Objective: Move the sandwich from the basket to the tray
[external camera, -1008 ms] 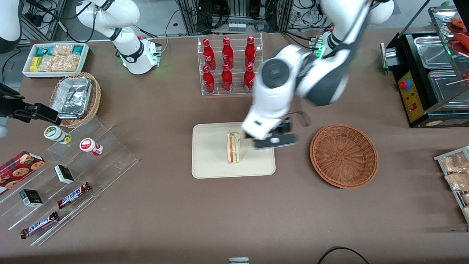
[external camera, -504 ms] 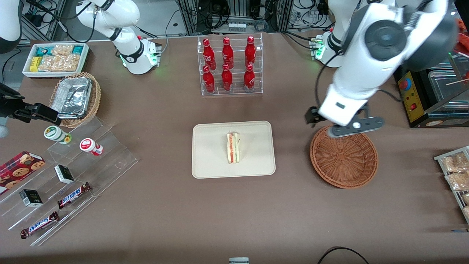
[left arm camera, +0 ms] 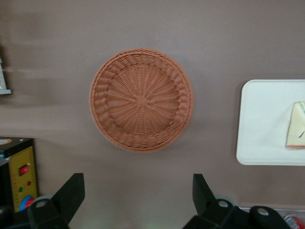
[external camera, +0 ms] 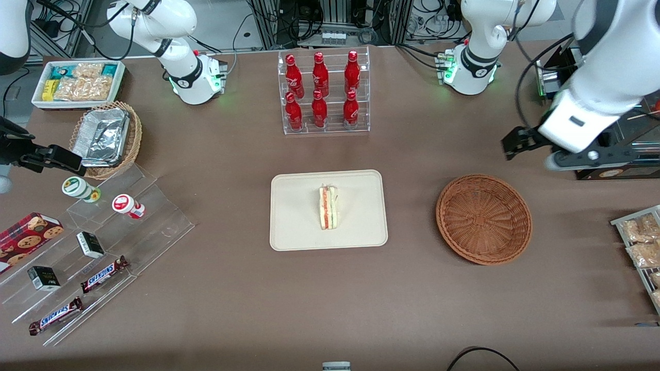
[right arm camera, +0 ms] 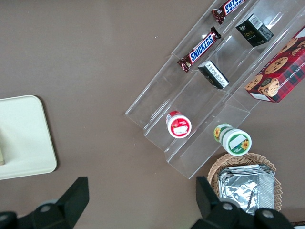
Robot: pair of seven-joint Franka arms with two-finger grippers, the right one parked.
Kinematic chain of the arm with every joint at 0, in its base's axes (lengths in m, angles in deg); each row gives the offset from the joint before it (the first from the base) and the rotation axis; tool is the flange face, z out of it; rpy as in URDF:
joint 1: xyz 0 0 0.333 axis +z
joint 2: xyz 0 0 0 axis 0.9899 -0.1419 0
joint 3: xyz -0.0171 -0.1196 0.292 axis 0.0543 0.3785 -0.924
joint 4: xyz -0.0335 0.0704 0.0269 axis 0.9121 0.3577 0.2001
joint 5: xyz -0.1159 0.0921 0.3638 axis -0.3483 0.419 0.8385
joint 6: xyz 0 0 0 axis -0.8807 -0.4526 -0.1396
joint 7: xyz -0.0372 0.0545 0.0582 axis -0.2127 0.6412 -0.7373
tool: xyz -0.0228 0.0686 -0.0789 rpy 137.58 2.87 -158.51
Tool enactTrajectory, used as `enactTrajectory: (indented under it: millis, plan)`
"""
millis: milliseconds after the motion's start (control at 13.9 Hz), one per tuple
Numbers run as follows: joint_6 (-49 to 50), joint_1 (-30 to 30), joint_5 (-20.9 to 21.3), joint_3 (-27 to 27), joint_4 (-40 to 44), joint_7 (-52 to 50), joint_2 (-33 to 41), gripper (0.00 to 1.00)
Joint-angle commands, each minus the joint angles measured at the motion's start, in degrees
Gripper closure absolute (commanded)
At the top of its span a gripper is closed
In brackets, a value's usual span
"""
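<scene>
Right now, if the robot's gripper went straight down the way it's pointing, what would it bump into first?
Probably just the bare brown table. The gripper, open and empty, points down beside the basket, not over it. Depth is hard to judge, though.

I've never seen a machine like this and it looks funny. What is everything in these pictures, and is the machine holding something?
It's a robot arm with a two-finger claw, called a gripper. One picture looks down at the table from the front. Another comes from a camera on the arm's wrist, so you see the gripper's black fingers, spread open and holding nothing.

On the brown table lies a cream tray with a sandwich resting on it. Beside it, toward the working arm's end, sits a round woven basket with nothing in it. The gripper hangs up above the table near the basket, farther from the front camera. There are also red bottles in a clear rack and chocolate bars on clear steps.
</scene>
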Motion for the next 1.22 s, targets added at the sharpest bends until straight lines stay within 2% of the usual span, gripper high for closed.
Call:
enactTrajectory:
  millis: [0,216,576,1152]
  plan:
    - [1.0,2.5,-0.7,0.4,-2.8,3.8,3.0,0.0]
    - [1.0,6.7,-0.8,0.4,-2.7,8.4,3.6,0.0]
    - [0.7,9.3,-2.5,0.4,-0.6,8.7,2.7,0.0]
    - [1.1,9.2,-3.4,0.8,4.3,8.7,-0.7,0.0]
